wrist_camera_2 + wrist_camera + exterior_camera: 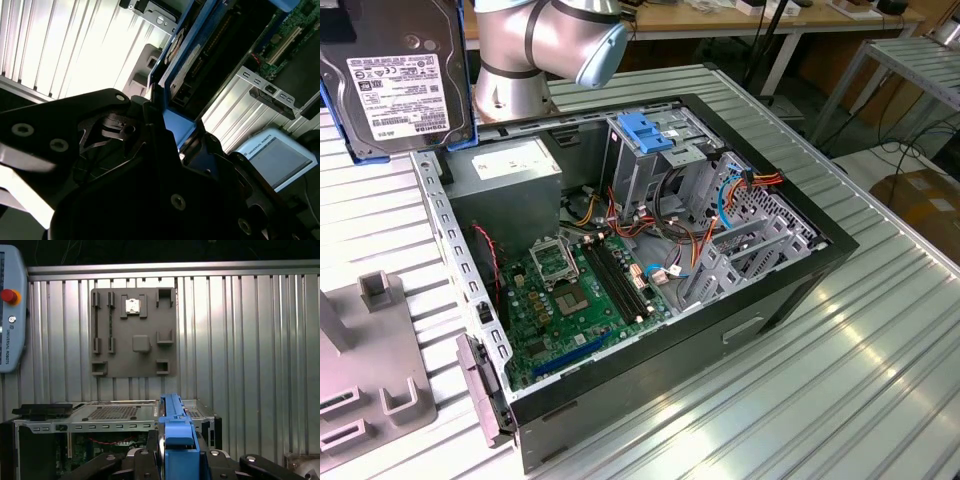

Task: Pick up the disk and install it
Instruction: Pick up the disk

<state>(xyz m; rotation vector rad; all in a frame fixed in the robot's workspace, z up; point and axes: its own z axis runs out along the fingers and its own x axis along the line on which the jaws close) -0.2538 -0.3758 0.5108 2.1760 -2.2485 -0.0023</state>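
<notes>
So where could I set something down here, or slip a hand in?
The ribbed table is bare at the exterior view's right of the computer case. A narrower strip lies between case and grey fixture plate. Inside, cables crowd the drive cage. The gripper holds the disk aloft.

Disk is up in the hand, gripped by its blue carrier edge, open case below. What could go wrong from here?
1. The hand pinches only the narrow blue carrier edge of the disk, so the disk could tilt or slip on the way.
2. Loose cables crowd the drive cage, so the disk may snag or jam on them going in.
</notes>
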